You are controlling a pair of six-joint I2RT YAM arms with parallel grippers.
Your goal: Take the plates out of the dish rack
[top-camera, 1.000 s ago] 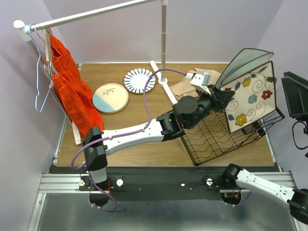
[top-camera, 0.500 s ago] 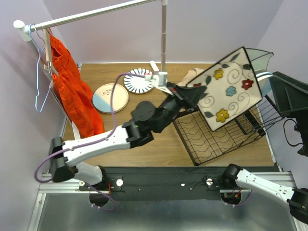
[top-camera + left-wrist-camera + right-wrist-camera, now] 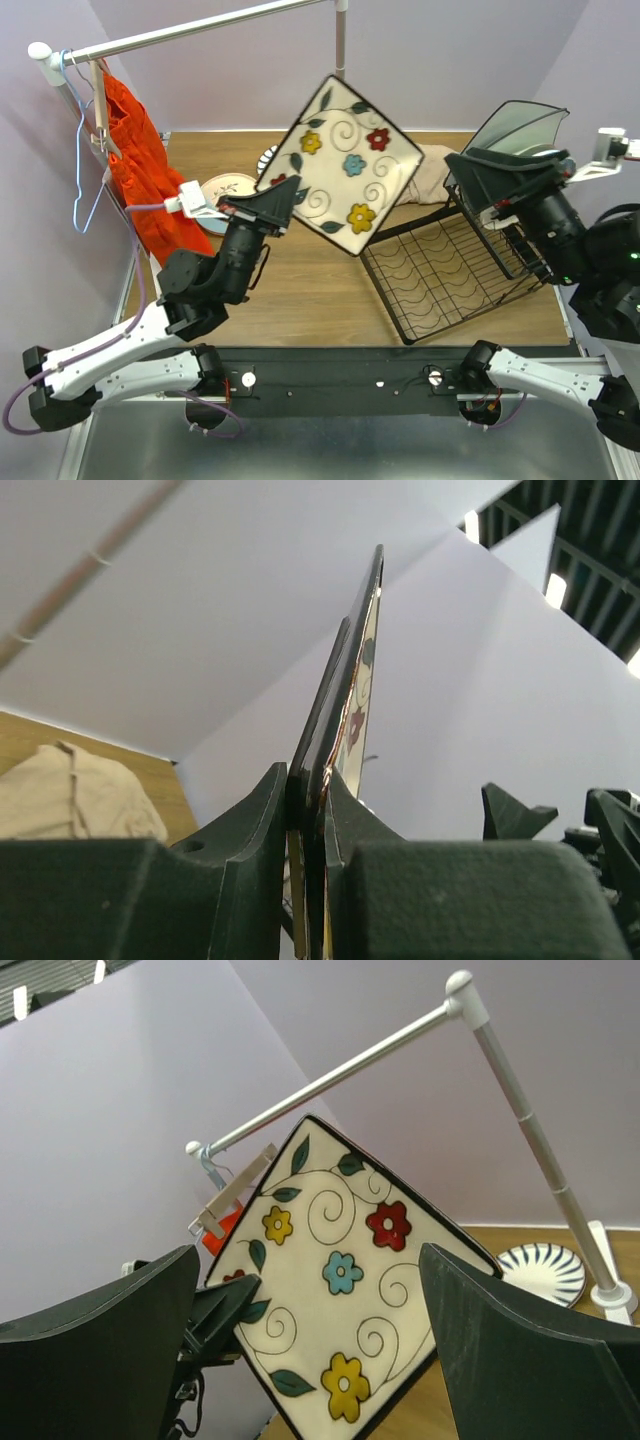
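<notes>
- Left gripper (image 3: 272,203): my jaws are clamped hard on one corner of the floral sq. plate (image 3: 345,165), rim pinched btwn both fingers.
- That plate's up in the air, tipped on its corner, painted face up, over the table (image 3: 300,290) left of the dish rack (image 3: 440,280).
- Right gripper (image 3: 495,180): jaws spread wide, nothing in 'em, hovering over the dish rack's right side.
- Teal scalloped plate (image 3: 520,125) stands upright in the dish rack, just behind my right gripper.
- Striped plate (image 3: 545,1273) lies flat by the white rail (image 3: 540,1150) foot; pink-and-blue plate (image 3: 225,187) flat nearby.
- Beige cloth (image 3: 432,172) sits behind the dish rack.
</notes>
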